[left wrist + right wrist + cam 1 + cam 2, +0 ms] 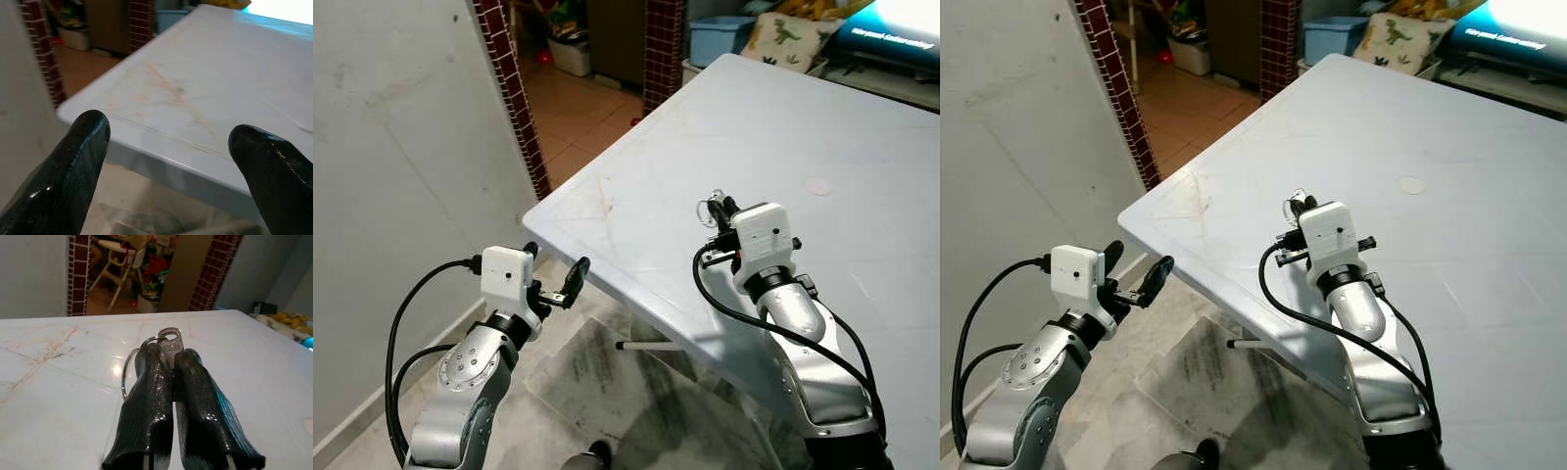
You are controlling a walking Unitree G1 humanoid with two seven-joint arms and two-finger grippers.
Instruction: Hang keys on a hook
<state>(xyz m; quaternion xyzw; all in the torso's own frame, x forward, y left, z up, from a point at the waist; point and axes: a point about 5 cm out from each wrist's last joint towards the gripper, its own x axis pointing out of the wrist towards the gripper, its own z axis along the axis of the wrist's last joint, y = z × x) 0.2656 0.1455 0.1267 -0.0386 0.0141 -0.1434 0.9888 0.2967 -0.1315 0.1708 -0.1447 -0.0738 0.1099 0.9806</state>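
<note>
Two long black fingers (149, 396) of the right gripper (168, 363) press together on a silver metal key with its wire ring (165, 343), held above the pale grey marbled worktop (773, 127). The key's long axis runs along the fingers, its holed head poking out past the fingertips and pointing away from the robot toward the far brick-red tiled doorway pillars (514, 93); the ring loops out beside the fingers. In the left eye view the same key bunch (713, 209) sits at the tip of the right gripper (722, 211), over the worktop's near part, well in from its corner.

The left gripper (553, 274) hangs off the worktop's near corner, over the tiled floor, its fingers (73, 161) spread wide apart with nothing between them, aimed at the worktop edge.

Beyond the worktop's far end stands a light blue plastic bin (720, 37); its contents cannot be made out. Next to it lies a cream cushion printed with green dinosaurs (788, 37).
</note>
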